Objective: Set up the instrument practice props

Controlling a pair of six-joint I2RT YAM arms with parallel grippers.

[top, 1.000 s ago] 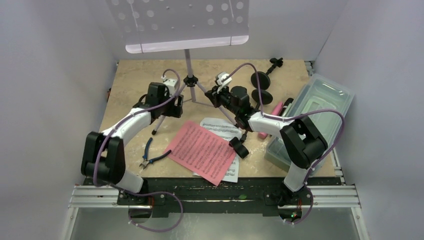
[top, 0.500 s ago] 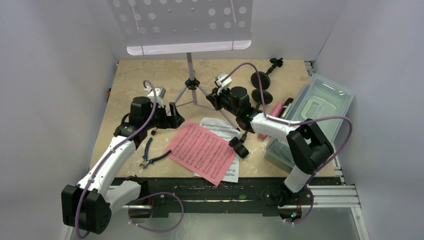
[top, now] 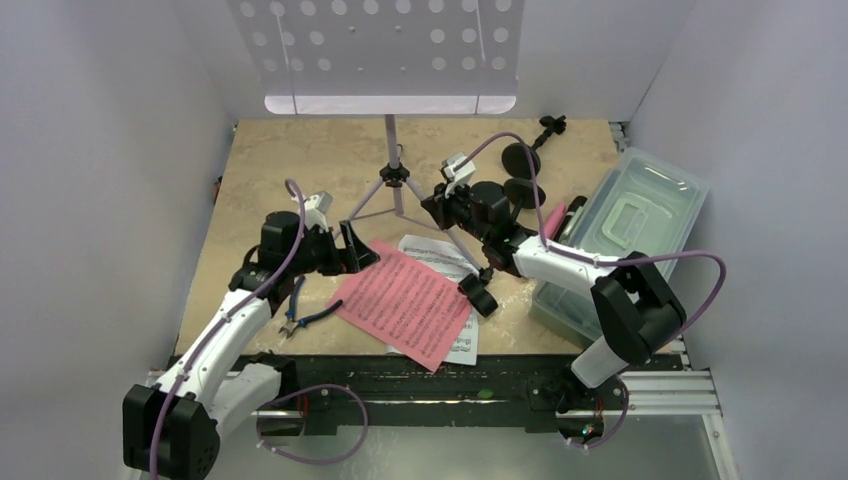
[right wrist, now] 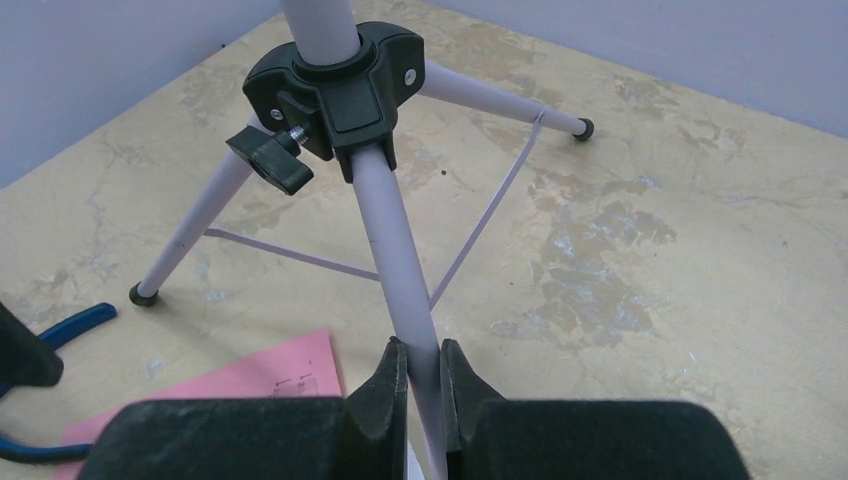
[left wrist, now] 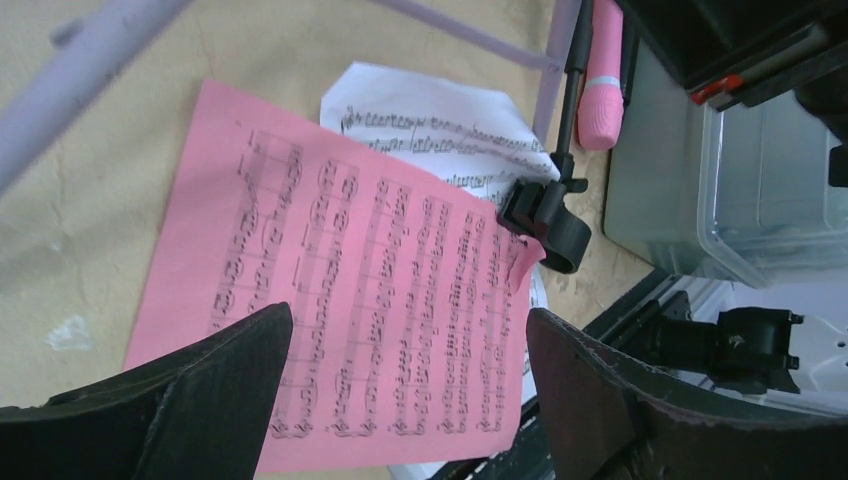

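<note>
Left of pink page [top: 405, 300]: blue-handled pliers [top: 322, 316], lying flat, too small to read in detail.

At page's far left corner: left gripper [top: 365, 250], jaws spread wide, nothing held (wrist view frames the page between the two fingers [left wrist: 200, 390]; contact w/ paper impossible to tell).

Under page's far right corner: white page [top: 440, 255], mostly covered, only top staves and a sliver at near edge showing.

Behind page: lavender music stand [top: 391, 140], upright, hub [right wrist: 335, 75] over three spread legs. Perforated desk [top: 385, 50] cut off by top of frame.

Behind and right of page: right gripper [top: 432, 212], pinched shut on stand leg [right wrist: 390, 240], the one running toward the white sheet. Leg's foot hidden below the fingers in wrist view.

On page's right edge: black pole clip [top: 478, 295], pole itself mostly behind R arm [top: 560, 262].

Further right of page: two black round bases [top: 520, 158], part hidden by the wrist. Then pink mic [top: 552, 218], only a strip visible betw. arm and clear tub [top: 640, 215].
</note>
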